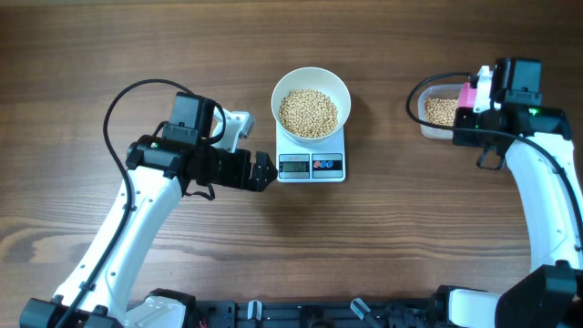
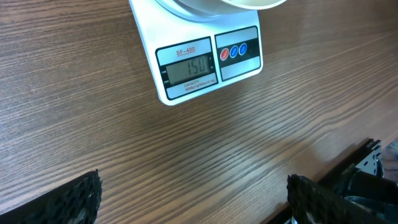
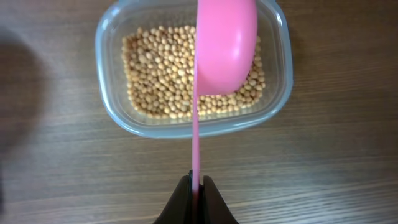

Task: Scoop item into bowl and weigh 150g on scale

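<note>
Only in the left wrist view is the grey display of the small flat white square kitchen scale (image 2: 199, 62) legible: 150 is shown, with three round buttons (image 2: 234, 51) beside it. In the overhead view the digits are too small to be read. The whole layout is given by the overhead view alone: the round deep plain white bowl (image 1: 311, 78) is set on the scale at the middle of the brown wooden table (image 1: 383, 246), and is partly filled with small round pale tan-yellow beans (image 1: 308, 112). Only the bowl's lower edge is caught at the top of the left wrist view. The left gripper (image 1: 267, 171) is parked just left of the scale, apart from it; its black fingers (image 2: 78, 199) are seen spread wide at the lower corners of the left wrist view, with nothing between them. At the far right of the table, well apart from the scale, the clear rounded-rectangular plastic tub (image 3: 107, 99) is seen whole only in the right wrist view; a layer of beans covers its floor. The right gripper (image 3: 198, 186) is clamped tight on the thin handle of the small pink plastic scoop (image 3: 225, 46), whose cup is held over the tub; what is in the cup cannot be told. Counted: one bowl, one scale, one tub, one scoop, two grippers.
</note>
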You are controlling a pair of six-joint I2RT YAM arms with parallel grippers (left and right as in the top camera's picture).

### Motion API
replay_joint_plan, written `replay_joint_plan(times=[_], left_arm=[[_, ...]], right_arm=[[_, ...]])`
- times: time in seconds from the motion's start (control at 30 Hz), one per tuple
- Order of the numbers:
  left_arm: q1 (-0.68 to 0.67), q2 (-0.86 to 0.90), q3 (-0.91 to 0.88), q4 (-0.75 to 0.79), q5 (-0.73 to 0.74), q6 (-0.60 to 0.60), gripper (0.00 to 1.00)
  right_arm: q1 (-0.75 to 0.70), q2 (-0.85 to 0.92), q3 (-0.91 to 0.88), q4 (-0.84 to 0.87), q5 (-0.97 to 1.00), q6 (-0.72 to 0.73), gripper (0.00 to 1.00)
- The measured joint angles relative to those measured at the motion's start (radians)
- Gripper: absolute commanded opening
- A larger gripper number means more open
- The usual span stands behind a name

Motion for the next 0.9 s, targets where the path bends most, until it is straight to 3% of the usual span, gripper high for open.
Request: replay_joint_plan(times=[0.13,0.47,0.9], left_arm=[[0.0,0.0,0.0,0.0,0.0,0.0,1.0],[0.0,0.0,0.0,0.0,0.0,0.0,1.0],[0.0,0.0,0.0,0.0,0.0,0.0,1.0]], right_arm=[[0.0,-0.021,0.021,0.053,-0.089,0.02,0.04],[-0.002,-0.101,0.042,0.118,-0.576,0.065,0.04],[-0.002,-0.026,-0.01,-0.009,-0.65,0.335,0.04]])
